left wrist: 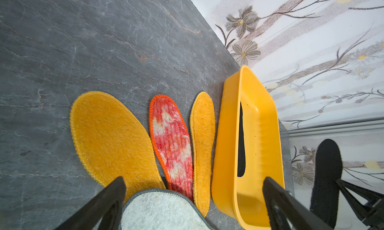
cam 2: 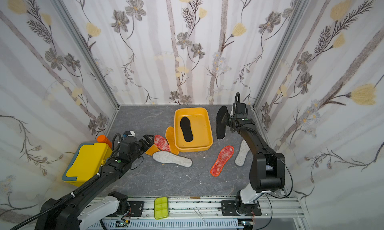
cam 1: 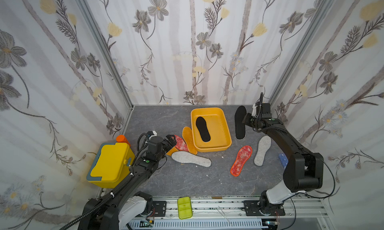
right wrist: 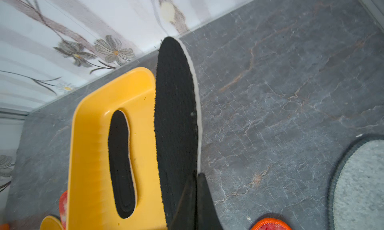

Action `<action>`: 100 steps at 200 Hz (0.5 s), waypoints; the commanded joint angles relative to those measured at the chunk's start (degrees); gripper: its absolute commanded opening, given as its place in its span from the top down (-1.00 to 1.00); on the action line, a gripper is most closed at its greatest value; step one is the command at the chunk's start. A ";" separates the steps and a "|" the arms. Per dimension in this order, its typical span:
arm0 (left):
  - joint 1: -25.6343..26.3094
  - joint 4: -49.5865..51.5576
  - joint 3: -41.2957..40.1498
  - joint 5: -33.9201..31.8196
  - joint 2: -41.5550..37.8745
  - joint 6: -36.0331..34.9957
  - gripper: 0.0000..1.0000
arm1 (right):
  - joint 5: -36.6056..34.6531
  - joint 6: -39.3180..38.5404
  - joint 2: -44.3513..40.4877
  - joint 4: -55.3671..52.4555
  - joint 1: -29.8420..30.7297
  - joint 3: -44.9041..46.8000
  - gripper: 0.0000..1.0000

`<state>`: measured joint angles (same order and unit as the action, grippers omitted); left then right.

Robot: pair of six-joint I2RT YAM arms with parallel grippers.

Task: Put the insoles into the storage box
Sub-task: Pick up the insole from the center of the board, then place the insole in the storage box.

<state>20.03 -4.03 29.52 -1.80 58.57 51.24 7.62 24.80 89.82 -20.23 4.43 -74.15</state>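
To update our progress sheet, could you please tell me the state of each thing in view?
Shallow yellow-orange plastic storage box: upright, holds one insole.
Flat black insole: lying in the box.
Second black insole: outside the box, pinched by the right gripper.
Left gripper: open, empty.
Two orange-yellow fuzzy insoles: on the table beside the box.
Two red-orange speckled insoles: on the table.
Two grey-white felt insoles: on the table.
Yellow lidded box: closed.
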 commanded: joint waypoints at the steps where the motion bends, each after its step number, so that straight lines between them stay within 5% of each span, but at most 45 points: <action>1: -0.12 -1.48 -0.22 0.43 0.54 0.74 -1.00 | 5.30 -1.06 -1.90 0.03 0.12 -1.39 1.00; 26: -0.08 -2.50 0.03 1.67 1.90 1.48 -1.00 | 9.60 0.82 -2.02 1.83 2.10 -1.69 1.00; 100: -0.04 -4.40 -0.06 4.11 3.18 2.63 -1.00 | 5.04 0.33 9.36 3.22 12.10 -6.16 1.00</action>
<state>19.99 -6.59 29.52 1.76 62.11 53.69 13.47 24.91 95.74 -18.68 15.03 -78.89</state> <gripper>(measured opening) 0.998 0.049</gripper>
